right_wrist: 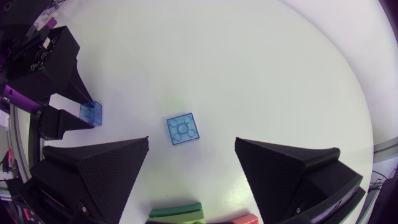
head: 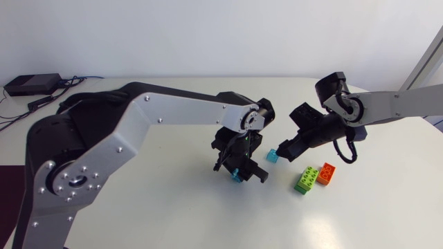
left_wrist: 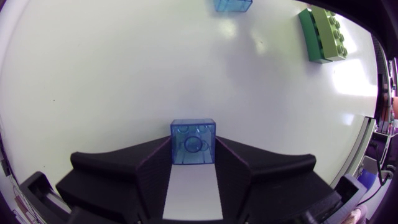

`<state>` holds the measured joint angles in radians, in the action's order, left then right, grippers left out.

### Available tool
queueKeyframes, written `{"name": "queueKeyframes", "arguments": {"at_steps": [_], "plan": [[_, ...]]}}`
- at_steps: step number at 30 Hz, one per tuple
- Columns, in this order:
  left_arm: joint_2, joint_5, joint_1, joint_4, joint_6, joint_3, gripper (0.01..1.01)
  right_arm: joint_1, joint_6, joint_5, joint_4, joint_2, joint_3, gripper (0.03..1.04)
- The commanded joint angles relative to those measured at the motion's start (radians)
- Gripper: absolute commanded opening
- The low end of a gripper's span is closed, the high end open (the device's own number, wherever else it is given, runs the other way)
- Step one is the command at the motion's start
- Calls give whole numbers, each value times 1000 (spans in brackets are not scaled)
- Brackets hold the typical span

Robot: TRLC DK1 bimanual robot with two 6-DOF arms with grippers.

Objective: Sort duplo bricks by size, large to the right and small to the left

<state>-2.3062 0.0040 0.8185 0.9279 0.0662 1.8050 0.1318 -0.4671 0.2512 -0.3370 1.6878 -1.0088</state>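
My left gripper (head: 243,173) is near the table's middle, shut on a small clear-blue brick (left_wrist: 193,142) that sits between its fingertips on the white tabletop. A second small blue brick (head: 272,155) lies just to its right, under my right gripper (head: 285,147). In the right wrist view this brick (right_wrist: 183,129) lies between the wide-open fingers, touching neither. A long green brick (head: 306,180) and an orange-red brick (head: 327,173) lie side by side further right. The green brick (left_wrist: 323,34) also shows ahead of the left gripper (left_wrist: 193,152).
A black box (head: 31,84) with cables sits at the table's far left back corner. The bulky left arm base (head: 62,173) fills the front left. The two grippers stand close together, about a brick's width apart.
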Motion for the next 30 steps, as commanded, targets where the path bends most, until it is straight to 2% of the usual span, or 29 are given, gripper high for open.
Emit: {"name": "queueKeyframes", "arguments": {"at_steps": [1,4,9,15,19,23,28,30], "plan": [[-10,11,-10,0,18,24,200,8,16,-7,3,24,33,998],[18,10,-45,12,3,25,198,8,16,-7,3,24,33,998],[106,10,-191,34,-57,-42,200,26,16,-9,1,30,36,998],[240,1,-387,-14,-151,-259,203,57,-2,-21,3,85,18,998],[324,1,-479,-70,-204,-426,207,71,-31,-40,24,138,-2,993],[406,1,-525,-115,-244,-565,208,68,-41,-41,27,174,-39,992],[495,1,-530,-138,-263,-694,213,68,-51,-47,24,216,-88,989],[521,1,-530,-144,-272,-737,216,66,-54,-49,21,236,-106,954]]}}
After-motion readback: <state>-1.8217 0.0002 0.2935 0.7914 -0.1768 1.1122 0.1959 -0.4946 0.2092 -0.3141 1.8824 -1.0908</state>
